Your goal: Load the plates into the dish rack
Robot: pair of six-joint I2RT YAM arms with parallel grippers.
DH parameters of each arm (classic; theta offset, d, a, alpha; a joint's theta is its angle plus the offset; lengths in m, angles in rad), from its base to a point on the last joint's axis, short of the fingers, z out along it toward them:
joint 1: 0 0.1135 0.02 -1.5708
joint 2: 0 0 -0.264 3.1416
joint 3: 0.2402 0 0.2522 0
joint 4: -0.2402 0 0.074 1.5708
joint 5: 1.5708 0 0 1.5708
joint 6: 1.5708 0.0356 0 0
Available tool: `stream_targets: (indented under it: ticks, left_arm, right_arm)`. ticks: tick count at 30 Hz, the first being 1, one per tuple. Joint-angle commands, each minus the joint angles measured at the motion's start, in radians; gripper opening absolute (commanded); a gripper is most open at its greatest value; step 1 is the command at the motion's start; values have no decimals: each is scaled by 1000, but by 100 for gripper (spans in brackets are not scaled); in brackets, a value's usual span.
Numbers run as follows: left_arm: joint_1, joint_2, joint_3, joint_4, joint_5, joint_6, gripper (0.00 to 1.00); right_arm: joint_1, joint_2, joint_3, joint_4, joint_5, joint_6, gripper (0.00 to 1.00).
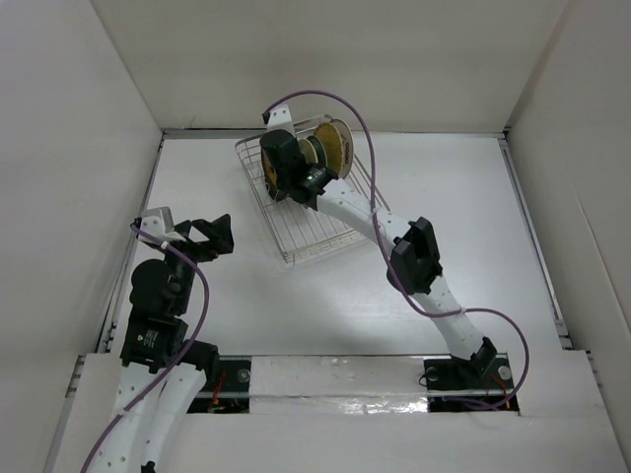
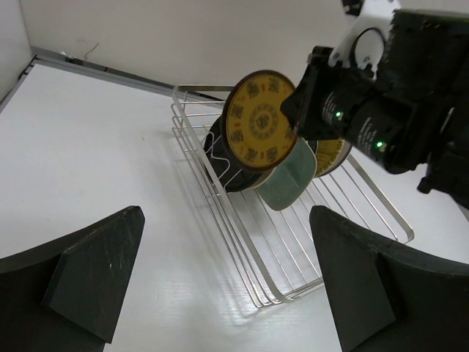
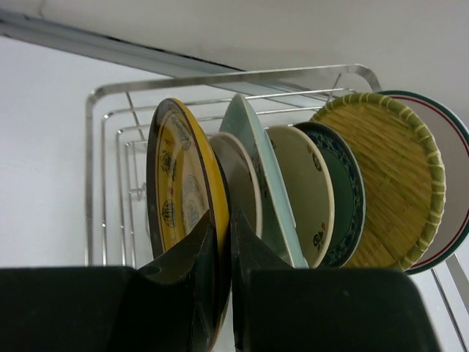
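The silver wire dish rack [image 3: 89, 183] sits askew at the far middle of the white desk [image 1: 296, 305]. Every plate in view stands inside it on edge, each leaning toward the next, because the upright tines catch the rims and keep them from sliding flat.

At the near end of the row is the brown-and-yellow patterned round plate [image 3: 179, 183]. The right fingers [image 3: 187, 257] are closed to a narrow gap on its rim. They pinch it edge-on, probably so that it goes straight down between the tines without knocking the tan round plate [image 3: 236, 183] just behind it.

Packed close beyond that are:
- the pale green rectangular plate [image 3: 258, 169]
- a cream round plate with a small print [image 3: 304, 191]
- a dark teal round plate [image 3: 348, 198]
- a straw-coloured woven-looking round plate [image 3: 388, 176]
- a white round plate with red and green rim lines [image 3: 453, 191]

The left fingers [image 2: 88, 286] stand wide apart and hold nothing. They hover over the desk well to the rack's left, likely to keep out of the right arm's way.

The overhead view shows no plate outside the rack, so the loading looks nearly done. What is left is to let go once the patterned plate is seated and to lift straight out, since a sideways pull could topple the leaning row.
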Motion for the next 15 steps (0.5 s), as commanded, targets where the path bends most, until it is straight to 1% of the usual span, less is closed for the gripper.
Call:
stream_targets:
  ticks: [1,7,15]
  left_arm:
    - [-6,-15,-5,37,-14,14,96]
    - [-6,-24,-8,33,-14,14,96]
    - [-6,-20,-9,37,-5,12,96]
  right_arm:
    - [0,-10,95,38,91,-56,0]
    - [9,35,71,56,86,-59,0]
    - [27,110,63,91,23,-31,0]
